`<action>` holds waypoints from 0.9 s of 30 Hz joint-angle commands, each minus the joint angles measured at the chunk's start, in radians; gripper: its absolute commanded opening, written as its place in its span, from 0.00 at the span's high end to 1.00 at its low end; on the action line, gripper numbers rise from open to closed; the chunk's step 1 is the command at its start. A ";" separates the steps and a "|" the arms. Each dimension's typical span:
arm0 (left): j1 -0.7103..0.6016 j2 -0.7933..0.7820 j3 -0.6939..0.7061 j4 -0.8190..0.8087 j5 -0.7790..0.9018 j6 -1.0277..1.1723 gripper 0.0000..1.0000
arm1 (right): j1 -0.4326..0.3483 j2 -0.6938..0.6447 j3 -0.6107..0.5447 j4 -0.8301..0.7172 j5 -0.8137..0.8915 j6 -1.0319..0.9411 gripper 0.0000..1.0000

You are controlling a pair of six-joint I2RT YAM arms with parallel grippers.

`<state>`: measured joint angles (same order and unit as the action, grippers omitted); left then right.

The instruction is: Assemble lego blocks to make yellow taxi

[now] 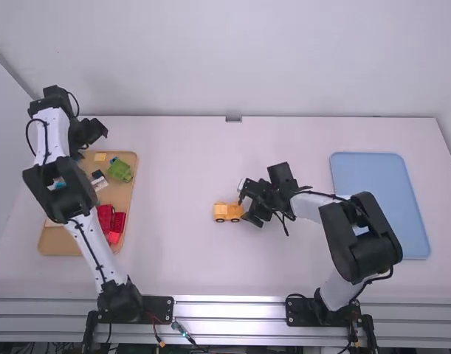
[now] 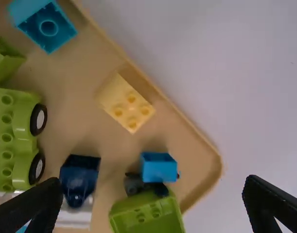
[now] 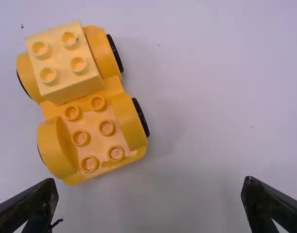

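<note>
Chassis [image 3: 94, 136], one block [image 3: 60, 64] on it, sits mid-frame in the high view, loose brick [image 1: 100, 156] at upper left probably still to add, left gripper [image 2: 153, 181] and right gripper [image 3: 149, 181] wide open, empty.

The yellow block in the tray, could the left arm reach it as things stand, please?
Probably yes: the left hand is open near the tray, and no other piece covers or touches the yellow block.

Yellow wheeled base [image 3: 94, 119] upright on table [image 1: 181, 162], four-stud yellow block [image 3: 63, 63] seated on one end.
Base's other studs bare, black tires; loose pale-yellow block [image 2: 126, 104], four studs, in tan tray [image 2: 56, 73].
</note>
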<state>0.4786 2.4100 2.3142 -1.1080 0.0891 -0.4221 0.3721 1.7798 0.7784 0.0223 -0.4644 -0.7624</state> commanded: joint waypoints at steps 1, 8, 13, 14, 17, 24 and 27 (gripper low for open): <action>0.006 0.026 0.006 0.006 0.032 -0.023 0.01 | 0.002 -0.021 0.002 -0.005 0.002 0.007 0.01; -0.002 0.042 -0.069 0.115 0.000 -0.035 0.01 | 0.002 -0.020 0.001 -0.006 -0.006 0.007 0.01; 0.008 0.042 -0.154 0.198 0.000 -0.055 0.01 | 0.002 -0.021 0.001 -0.004 -0.005 0.021 0.01; 0.012 0.042 -0.166 0.207 -0.001 -0.061 0.01 | 0.002 -0.021 0.001 -0.003 -0.005 0.026 0.01; 0.015 0.042 -0.205 0.236 0.000 -0.060 0.01 | 0.002 -0.020 0.001 -0.004 -0.005 0.026 0.01; 0.012 0.042 -0.278 0.338 -0.003 -0.061 0.01 | 0.002 -0.021 0.001 -0.003 -0.004 0.034 0.01; 0.020 0.042 -0.288 0.343 -0.003 -0.061 0.01 | 0.002 -0.021 0.001 -0.005 -0.005 0.034 0.01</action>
<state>0.4873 2.4329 2.0407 -0.7650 0.0925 -0.4763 0.3721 1.7798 0.7788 0.0219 -0.4652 -0.7334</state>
